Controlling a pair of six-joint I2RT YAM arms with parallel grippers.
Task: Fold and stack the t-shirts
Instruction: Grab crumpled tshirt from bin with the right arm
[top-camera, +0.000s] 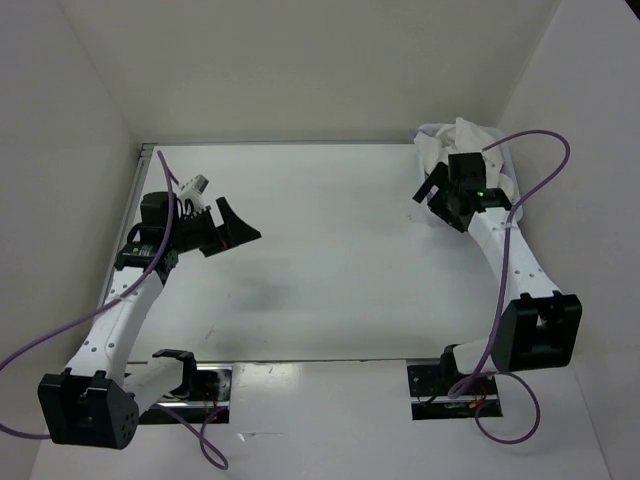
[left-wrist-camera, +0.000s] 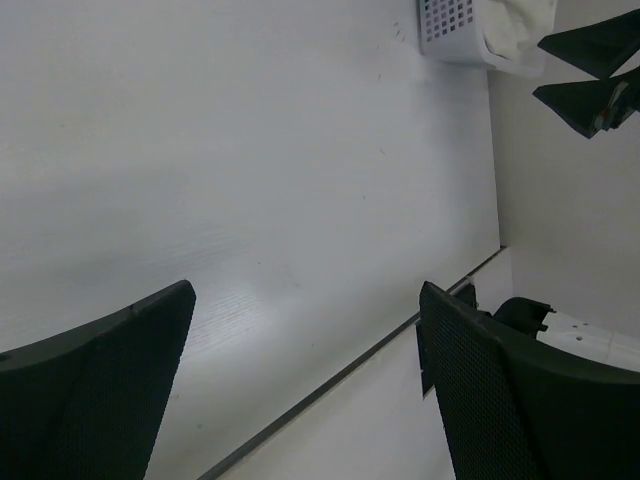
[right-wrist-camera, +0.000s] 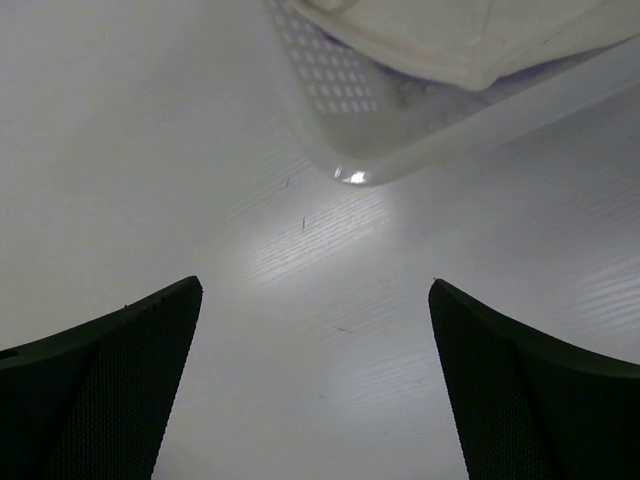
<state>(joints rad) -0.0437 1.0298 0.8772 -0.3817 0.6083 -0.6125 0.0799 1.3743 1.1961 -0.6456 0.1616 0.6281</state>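
A white t-shirt (top-camera: 462, 138) lies crumpled in a white perforated basket (top-camera: 432, 160) at the table's far right corner. In the right wrist view the white t-shirt (right-wrist-camera: 450, 35) spills over the basket (right-wrist-camera: 345, 100), with a thin lavender edge (right-wrist-camera: 545, 72) of cloth beneath it. My right gripper (top-camera: 430, 190) (right-wrist-camera: 315, 385) hangs open just in front of the basket, nothing between its fingers. My left gripper (top-camera: 233, 226) (left-wrist-camera: 305, 385) is open over the bare left part of the table, far from the basket (left-wrist-camera: 448, 28) and its white cloth (left-wrist-camera: 515, 30).
White walls close in the table (top-camera: 330, 260) at the back and both sides. A dark strip (left-wrist-camera: 340, 375) marks the table's near edge. Purple cables (top-camera: 545, 150) loop off both arms. The right gripper's fingers (left-wrist-camera: 590, 75) show at the upper right of the left wrist view.
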